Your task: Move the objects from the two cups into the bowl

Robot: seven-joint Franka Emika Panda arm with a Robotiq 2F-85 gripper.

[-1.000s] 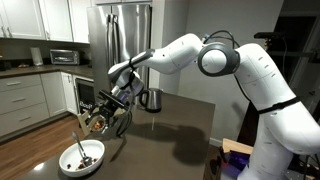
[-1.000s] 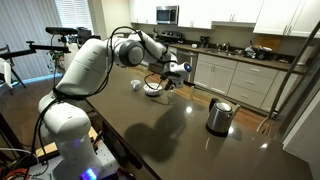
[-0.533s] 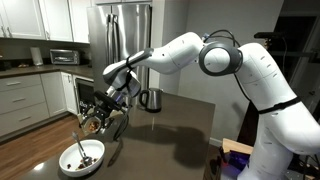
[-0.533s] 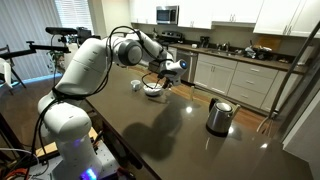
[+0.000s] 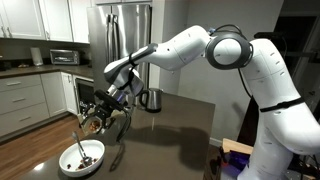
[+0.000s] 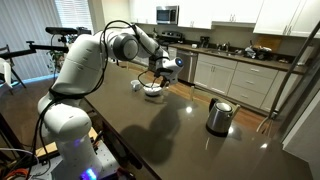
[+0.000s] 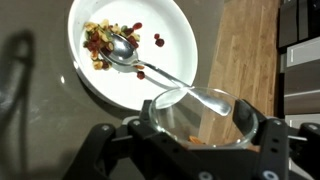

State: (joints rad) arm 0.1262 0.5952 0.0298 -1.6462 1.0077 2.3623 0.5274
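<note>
The arm (image 5: 190,45) has swung its elbow up and outward over the last second, while the claw (image 7: 190,132) has barely shifted. It stays pinching the glass tumbler (image 7: 196,102) just over the bowl (image 7: 172,40) at its five o'clock edge. I'd read that as the wrist rolling into a pour. The tumbler's mouth faces the wrist camera, its long axis seemingly running away from it. Bits (image 7: 98,40) lie heaped in the bowl at nine o'clock, beside the spoon (image 7: 124,50).
</note>
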